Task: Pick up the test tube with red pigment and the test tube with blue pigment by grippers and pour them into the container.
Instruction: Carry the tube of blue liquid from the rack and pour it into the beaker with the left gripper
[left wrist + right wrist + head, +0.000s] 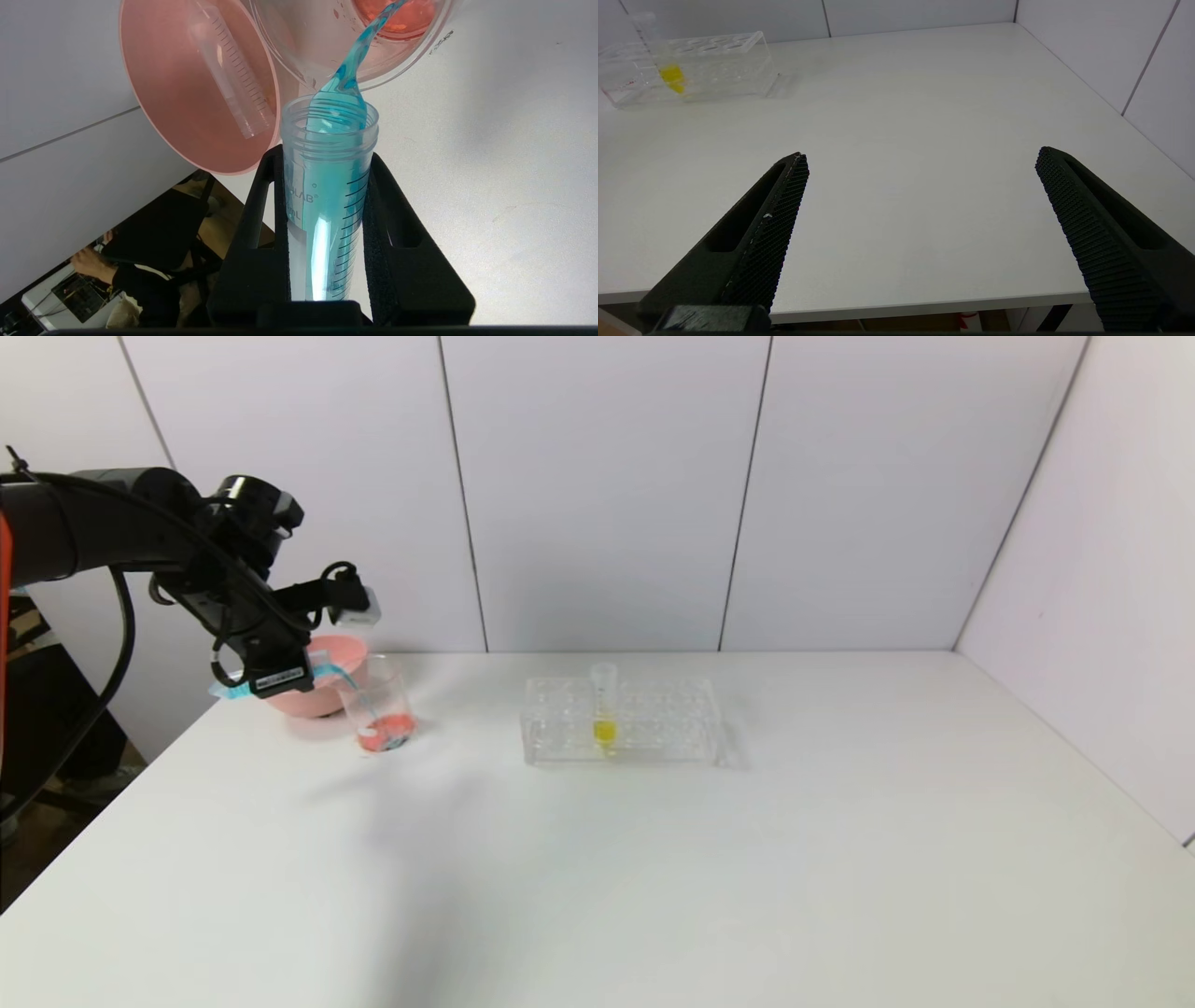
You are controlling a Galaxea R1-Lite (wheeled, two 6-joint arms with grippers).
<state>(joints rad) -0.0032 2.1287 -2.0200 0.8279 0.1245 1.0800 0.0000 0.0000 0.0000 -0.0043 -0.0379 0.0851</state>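
My left gripper (327, 242) pinches the blue tube (327, 186), long axis tipped mouth-down toward the beaker (378, 709) just ahead and below, the stream landing on red already there (rim nearly touching). My right gripper (920, 224) hangs spread, well apart.

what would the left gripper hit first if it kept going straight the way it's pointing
Likely the container: the left gripper aims the test tube with blue pigment at its rim. The pink bowl sits just beside; depth is unclear.
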